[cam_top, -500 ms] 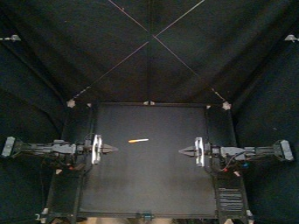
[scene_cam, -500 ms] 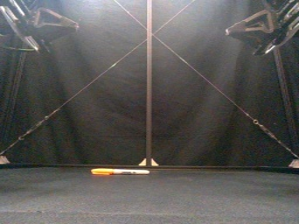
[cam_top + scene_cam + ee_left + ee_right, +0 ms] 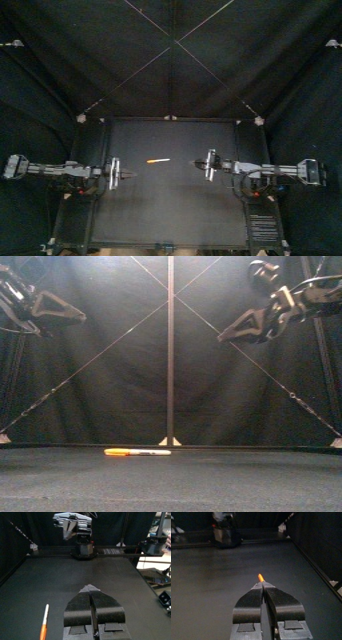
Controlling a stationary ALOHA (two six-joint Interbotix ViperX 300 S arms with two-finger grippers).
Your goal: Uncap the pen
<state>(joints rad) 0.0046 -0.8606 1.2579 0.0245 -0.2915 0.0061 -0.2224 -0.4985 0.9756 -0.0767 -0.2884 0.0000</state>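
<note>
An orange and white marker pen [image 3: 158, 160] lies flat on the black table, a little behind its middle; the front view has the pen [image 3: 136, 452] low and left of centre. My left gripper [image 3: 128, 174] hovers shut to the pen's left and high above the table [image 3: 80, 313]. In the left wrist view the pen [image 3: 44, 621] lies beside the shut left gripper [image 3: 89, 588]. My right gripper [image 3: 203, 165] hangs shut to the pen's right, also well above the table [image 3: 226, 335]. From the right wrist, only the pen's orange end [image 3: 260, 577] shows past the right gripper [image 3: 261, 585].
The black table [image 3: 174, 215] carries nothing but the pen. Black curtains close the back and both sides.
The right arm has reached inward toward the pen and come lower. The left gripper has come lower. The pen has not moved.
</note>
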